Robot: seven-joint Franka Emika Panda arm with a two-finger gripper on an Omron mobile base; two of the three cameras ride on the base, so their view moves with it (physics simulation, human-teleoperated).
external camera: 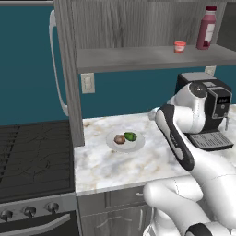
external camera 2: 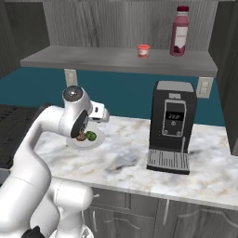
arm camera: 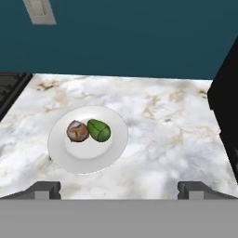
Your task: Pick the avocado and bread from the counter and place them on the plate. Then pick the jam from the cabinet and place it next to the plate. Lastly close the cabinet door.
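Observation:
The white-grey plate rests on the marbled counter, with the brown bread and the green avocado side by side on it. The plate lies just right of the open cabinet door. My gripper hovers above the counter, back from the plate. Its fingertips stand wide apart, open and empty. The small red jam stands on the shelf of the open cabinet. From the right base the jam sits left of a tall bottle.
A dark-red bottle with a red cap stands beside the jam on the shelf. A black coffee machine occupies the counter to the right of the plate. The black stove top lies left of the counter.

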